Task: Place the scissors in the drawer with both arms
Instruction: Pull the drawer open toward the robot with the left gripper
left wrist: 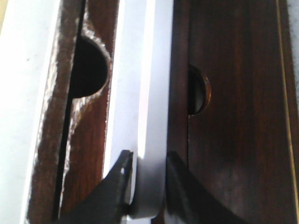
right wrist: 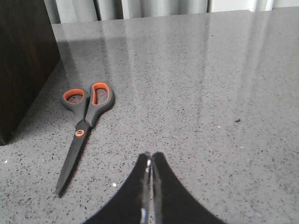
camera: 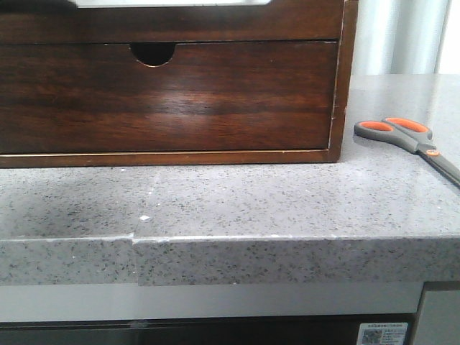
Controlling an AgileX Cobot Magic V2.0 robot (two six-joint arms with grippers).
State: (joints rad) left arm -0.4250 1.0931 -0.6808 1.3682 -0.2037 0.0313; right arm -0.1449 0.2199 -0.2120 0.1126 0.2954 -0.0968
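Scissors (camera: pixel 415 140) lie flat on the grey speckled countertop (camera: pixel 230 201), just right of the wooden box frame (camera: pixel 343 86), blades closed (handles toward the frame). The drawer (camera: pixel 169 97) sits shut in the frame, so its contents cannot be seen. The left gripper (left wrist: pixel 147 170) clamps a pale strip (left wrist: pixel 142 93) beside the notched wood. The right gripper (right wrist: pixel 150 161) hovers clenched over bare countertop, near the scissors.
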